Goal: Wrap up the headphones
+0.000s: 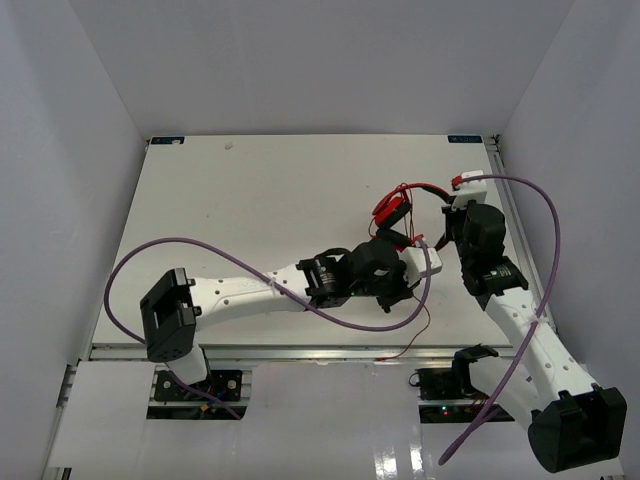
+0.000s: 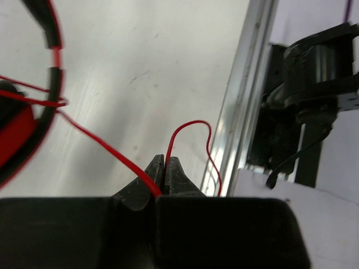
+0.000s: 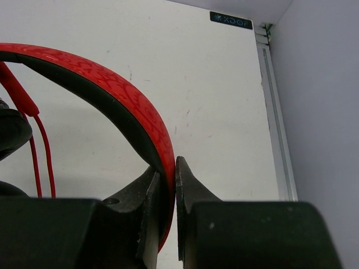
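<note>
Bench (image 1: 250,200) has a white top. Left arm (image 1: 250,290) is stretching across it toward the right side; right arm (image 1: 530,330) is reaching in from the right, so the two wrists are meeting close together.

Headphones (image 1: 393,208) are hanging over the right half of the bench, toward the far side, just between and beyond the two wrists. They are lifted clear of the bench.

Headband (image 3: 126,103), patterned red with a black inner lining, is arcing up from the right pincer (image 3: 167,168), which is clamping tight across it.

Cable (image 2: 101,144), thin and red, is running from the headphones down into the left pincer (image 2: 166,168), which is pinching it between nearly closed tips. A slack loop is curling past the tips toward the bench's front rail (image 2: 249,89). A couple of red strands are already crossing the band near the cup.

Step, as I judge it: winding is under way. The right side is anchoring the headphones and the left is feeding cable, with plenty of loose tail left.

Next move is likely calling for the left pincer to swing the cable around the band, holding it taut without letting it slip, while the right grip is staying firm.
</note>
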Controlling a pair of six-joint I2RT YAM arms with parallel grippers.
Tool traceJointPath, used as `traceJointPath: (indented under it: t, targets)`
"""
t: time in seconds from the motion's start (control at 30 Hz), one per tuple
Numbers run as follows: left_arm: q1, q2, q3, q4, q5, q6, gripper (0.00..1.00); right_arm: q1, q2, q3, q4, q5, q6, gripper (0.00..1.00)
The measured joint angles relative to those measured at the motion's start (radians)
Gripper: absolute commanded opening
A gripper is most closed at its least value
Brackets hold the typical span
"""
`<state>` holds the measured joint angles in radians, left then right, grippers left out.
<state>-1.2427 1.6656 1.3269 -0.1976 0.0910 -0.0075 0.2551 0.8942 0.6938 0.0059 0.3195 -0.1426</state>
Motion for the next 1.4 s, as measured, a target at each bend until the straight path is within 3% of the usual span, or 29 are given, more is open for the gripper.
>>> traceJointPath:
  t: [0.27, 0.63, 1.03, 1.4]
  targets:
    - [0.012, 0.028, 0.247, -0.363, -0.222, 0.17, 0.0, 0.066, -0.039, -0.051, 0.004, -0.069, -0.165, 0.08]
    - [0.041, 0.121, 0.381, -0.589, -0.48, 0.318, 0.0, 0.081, -0.047, -0.051, -0.006, -0.094, -0.209, 0.08]
    - [0.041, 0.224, 0.529, -0.645, -0.718, 0.417, 0.01, 0.1, -0.018, -0.039, -0.03, -0.119, -0.15, 0.08]
    - [0.041, 0.225, 0.5, -0.569, -0.866, 0.568, 0.2, 0.1, 0.019, -0.001, -0.09, -0.232, -0.081, 0.08]
